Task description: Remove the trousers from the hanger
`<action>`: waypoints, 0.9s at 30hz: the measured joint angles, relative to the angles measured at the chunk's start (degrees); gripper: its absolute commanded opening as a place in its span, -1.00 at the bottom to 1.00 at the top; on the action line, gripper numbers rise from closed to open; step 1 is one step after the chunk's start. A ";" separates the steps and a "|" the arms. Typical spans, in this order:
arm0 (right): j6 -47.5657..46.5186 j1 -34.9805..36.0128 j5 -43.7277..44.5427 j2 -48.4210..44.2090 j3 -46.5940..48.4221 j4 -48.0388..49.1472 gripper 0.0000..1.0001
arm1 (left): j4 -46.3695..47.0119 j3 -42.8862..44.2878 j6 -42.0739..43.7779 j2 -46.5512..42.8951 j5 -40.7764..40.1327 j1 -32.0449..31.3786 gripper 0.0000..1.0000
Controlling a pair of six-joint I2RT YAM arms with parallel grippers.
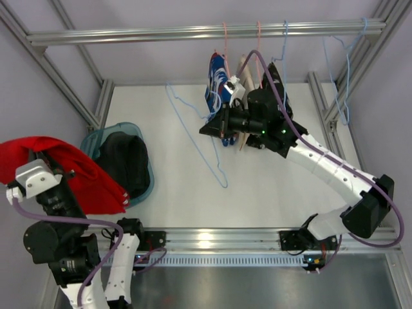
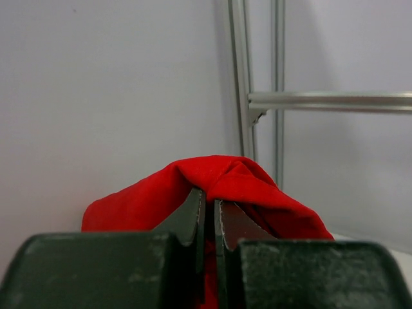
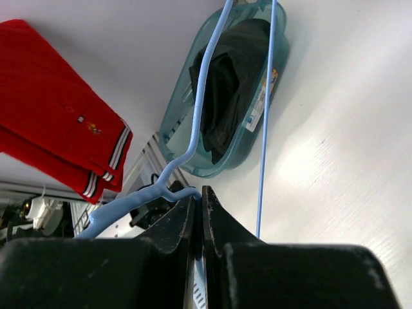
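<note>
L gripper (image 2: 207, 197): jaws pressed together, pinching a fold of the red trousers (image 2: 215, 175). Cloth bunches up over both tips.
L arm: raised at the far left of the frame, off the side of the table (image 1: 270, 183).
Red trousers: hang from the L grip, draped down and to the right. Lower edge is near the basket (image 3: 183, 151). Striped band at the hem, seen from R wrist cam.
Black trousers (image 1: 125, 161): crumpled inside the teal basket at the table's left edge. Not on any hanger.
R gripper (image 3: 201, 196): jaws shut tight, no gap visible. Light blue hanger (image 3: 196, 103) runs in at the tips. Looks pinched there, but the wire is blurred that close, so contact is probable, not certain.
R arm: reaches from its base at near right up over mid-table, below the rail (image 1: 193, 31).
Blue hanger: bare wire, no cloth on it. From overhead its thin outline runs from near the R gripper out over the white table.
Rail: aluminium bar across the far side. Several hangers on it, pink and pale blue wire, plus a beige garment just beside the R wrist.
Blue garment (image 1: 215, 84): patterned blue/white, hangs from the rail, just left of the R wrist.
Spare hangers (image 1: 340, 77): pale blue wire, far right end of the rail, well apart from both arms.
</note>
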 measured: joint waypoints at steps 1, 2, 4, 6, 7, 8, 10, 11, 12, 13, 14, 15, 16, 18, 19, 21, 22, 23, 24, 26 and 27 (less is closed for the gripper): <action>-0.55 0.09 -0.35 -0.92 -0.74 -0.09 -1.00 | -0.61 -0.94 0.94 -0.68 -0.74 0.07 -1.00; -1.07 0.24 -0.85 -1.84 -1.38 -0.20 -1.00 | -0.96 -2.16 2.08 -1.31 -1.40 0.07 -1.00; -2.16 0.48 -1.40 -3.23 -1.92 -0.42 -1.00 | -1.11 -5.44 3.93 -2.71 -2.21 0.07 -1.00; -3.37 0.76 -1.97 -4.74 -2.16 -0.52 -1.00 | -1.27 -8.72 5.14 -3.58 -2.25 0.07 -1.00; -4.02 0.87 -2.25 -5.51 -2.19 -0.68 -1.00 | -1.27 -10.43 5.53 -3.74 -2.23 0.07 -1.00; -4.59 0.98 -2.54 -6.23 -2.19 -0.83 -1.00 | -1.20 -12.35 5.99 -3.74 -2.19 0.07 -1.00; -5.92 1.18 -3.02 -8.00 -2.19 -1.73 -1.00 | 0.61 -16.61 6.69 -3.56 -1.88 0.07 -1.00; -6.58 1.25 -3.21 -8.90 -2.19 -2.29 -1.00 | 2.58 -19.74 7.06 -3.21 -1.38 0.09 -1.00; -7.28 1.29 -3.28 -9.81 -2.19 -2.99 -1.00 | 3.65 -22.40 7.52 -2.60 -0.61 0.07 -1.00; -8.02 1.29 -3.39 -10.78 -2.16 -3.72 -1.00 | 5.35 -24.85 7.78 -1.81 0.07 0.07 -1.00; -8.63 1.29 -3.39 -11.65 -2.16 -4.37 -1.00 | 7.69 -27.67 8.04 -0.48 0.96 0.07 -1.00; -9.42 1.29 -3.34 -12.63 -2.16 -5.29 -1.00 | 9.55 -30.36 8.22 1.77 1.92 0.07 -1.00; -10.19 1.29 -3.32 -13.40 -2.14 -6.12 -1.00 | 11.15 -32.33 8.33 4.50 2.89 0.07 -0.99; -12.57 1.31 -2.97 -15.23 -2.08 -8.35 -1.00 | 14.88 -35.39 8.22 11.87 4.20 0.07 -0.75; -13.62 1.31 -2.89 -15.93 -2.05 -9.31 -1.00 | 16.00 -35.85 8.02 15.32 4.57 0.07 -0.59; -16.00 1.31 -2.60 -17.31 -2.01 -11.43 -1.00 | 18.25 -35.78 6.93 23.43 5.57 0.04 -0.10; -17.05 1.31 -2.47 -17.86 -1.88 -12.52 -1.00 | 18.56 -35.50 6.25 26.23 6.16 0.00 0.08; -17.94 1.31 -2.40 -18.27 -1.75 -13.35 -1.00 | 18.32 -34.80 5.14 29.20 6.95 0.00 0.21; -19.04 1.31 -2.23 -18.71 -1.64 -14.14 -1.00 | 17.99 -34.12 4.31 30.82 7.82 0.02 0.44; -21.11 1.29 -2.01 -19.37 -1.14 -16.04 -1.00 | 15.63 -32.13 1.95 32.09 10.82 0.13 0.61; -22.16 1.31 -1.92 -19.50 -0.66 -16.98 -1.00 | 13.97 -30.99 1.03 31.69 12.22 0.13 0.75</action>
